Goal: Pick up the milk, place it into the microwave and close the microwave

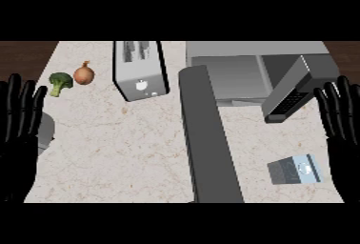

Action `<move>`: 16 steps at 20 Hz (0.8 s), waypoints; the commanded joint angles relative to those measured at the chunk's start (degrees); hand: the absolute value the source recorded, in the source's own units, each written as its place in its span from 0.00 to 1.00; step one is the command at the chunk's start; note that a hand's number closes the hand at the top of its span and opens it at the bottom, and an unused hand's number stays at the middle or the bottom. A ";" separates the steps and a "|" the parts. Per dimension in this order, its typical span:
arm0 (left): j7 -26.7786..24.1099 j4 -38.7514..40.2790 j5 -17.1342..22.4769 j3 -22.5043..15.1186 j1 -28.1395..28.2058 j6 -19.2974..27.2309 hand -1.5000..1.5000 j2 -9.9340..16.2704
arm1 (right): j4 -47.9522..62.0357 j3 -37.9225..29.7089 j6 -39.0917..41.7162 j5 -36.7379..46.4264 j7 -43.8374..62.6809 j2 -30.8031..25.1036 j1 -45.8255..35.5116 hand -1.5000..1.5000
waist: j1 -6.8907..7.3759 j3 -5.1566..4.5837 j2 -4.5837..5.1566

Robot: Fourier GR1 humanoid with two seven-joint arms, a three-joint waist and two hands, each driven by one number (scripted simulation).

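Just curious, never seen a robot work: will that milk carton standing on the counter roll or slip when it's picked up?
The milk carton looks boxy with flat faces and seems to stand upright, so it probably won't roll or tip. Its squared sides should give the right robot hand flat surfaces to close on. The smooth-looking surface might slip a little.

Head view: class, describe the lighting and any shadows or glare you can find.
Head view: light is even and flat on the counter; no glare; the microwave interior is darker grey; the black hands, left and right, show little shading.
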 commanded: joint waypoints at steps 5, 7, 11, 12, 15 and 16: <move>-1.21 3.26 -3.33 -2.90 1.56 1.49 0.00 -2.46 | -15.59 -8.86 3.32 -6.77 2.35 -3.08 14.85 0.00 | 0.45 -0.63 0.94; 2.72 3.72 6.81 -5.55 3.78 9.60 0.00 -4.34 | -12.65 -6.32 5.47 -11.06 5.04 -2.20 17.31 0.00 | -0.60 -0.68 0.87; -2.08 1.07 8.85 -8.67 11.55 9.24 0.00 -4.42 | -13.39 -10.95 10.17 -15.44 -0.36 -1.62 27.23 0.00 | 0.60 -0.60 0.83; -4.27 3.10 9.20 -9.68 12.15 9.97 0.00 -4.43 | -15.43 -14.32 12.44 -18.46 -2.01 -2.43 30.85 0.00 | 0.12 -0.60 0.77; -10.85 4.41 9.65 -12.15 18.72 6.50 0.00 -4.45 | -13.73 -11.33 15.04 -14.39 -4.83 0.89 33.80 0.00 | 0.93 -0.64 0.88; -10.43 1.55 7.24 -16.32 20.04 10.08 0.00 -4.46 | -12.84 -15.89 15.46 -17.96 -3.47 -0.99 32.55 0.00 | 1.08 -0.63 0.90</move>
